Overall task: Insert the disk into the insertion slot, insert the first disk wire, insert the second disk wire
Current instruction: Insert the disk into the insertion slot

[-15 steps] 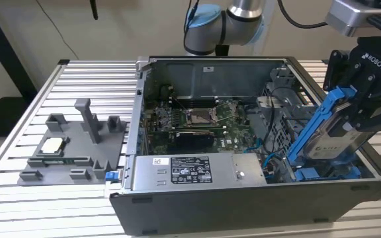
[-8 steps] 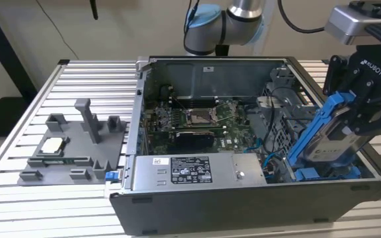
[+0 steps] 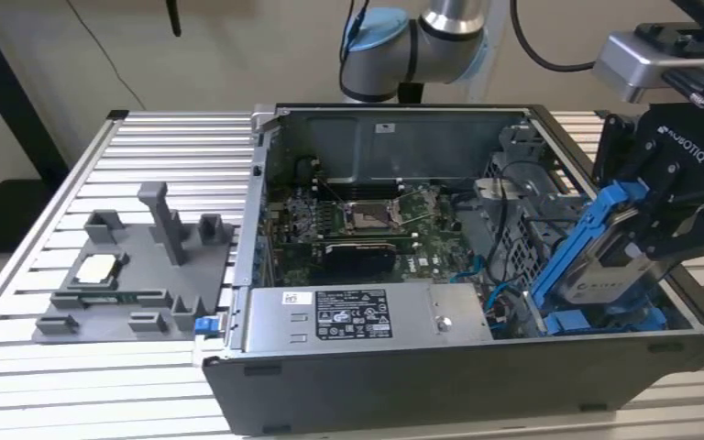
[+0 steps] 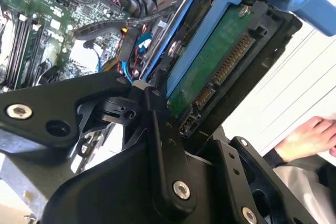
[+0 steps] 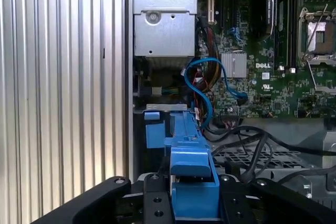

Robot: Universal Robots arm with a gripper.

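Observation:
My gripper is shut on the disk, a silver-grey drive in a bright blue carrier. The disk hangs tilted, lower end down, inside the open computer case at the exterior view's right. Its lower end is close above the insertion slot, a bay with blue fittings in the case's near right corner. In the second wrist view the disk's green circuit board and connectors show between the black fingers. In the first wrist view the carrier points toward the bay's blue fitting. A thin blue cable loops beside the bay.
A grey labelled power-supply box sits along the case's front. The motherboard lies behind it, and a perforated cage with black cables lies beside the bay. A grey fixture plate rests on the slatted table. A person's hand is beyond the case.

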